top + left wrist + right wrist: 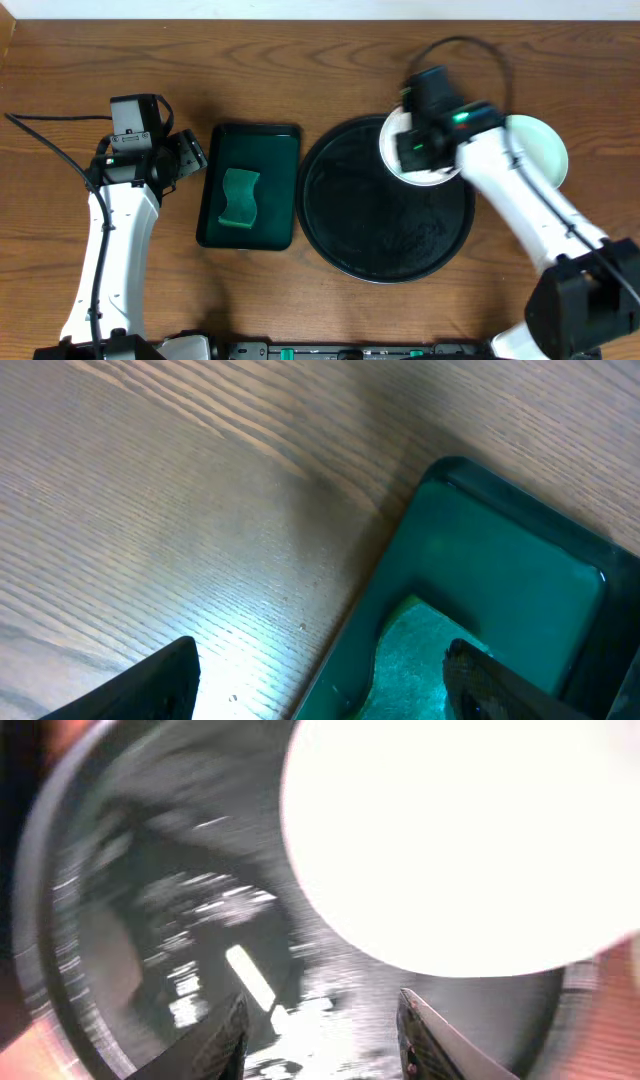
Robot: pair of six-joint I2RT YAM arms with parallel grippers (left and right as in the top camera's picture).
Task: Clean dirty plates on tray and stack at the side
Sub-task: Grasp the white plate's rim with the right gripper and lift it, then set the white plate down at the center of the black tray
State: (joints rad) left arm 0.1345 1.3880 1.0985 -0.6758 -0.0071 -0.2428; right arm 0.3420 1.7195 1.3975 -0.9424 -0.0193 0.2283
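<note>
One white plate (432, 177) lies on the upper right part of the round black tray (370, 220). My right gripper (412, 147) hovers over it and hides most of it. In the right wrist view that plate (450, 840) glares white at the upper right, and the right gripper (320, 1040) is open over the glossy tray (150, 920) with nothing between its fingers. A second pale plate (545, 150) rests on the table right of the tray, partly behind the right arm. My left gripper (196, 155) is open and empty beside the green tray.
A rectangular dark green tray (275, 150) sits left of the black tray and holds a green sponge (240, 196). In the left wrist view my left gripper (320, 690) straddles that tray's edge (350, 630), with the sponge (420, 660) by the right finger.
</note>
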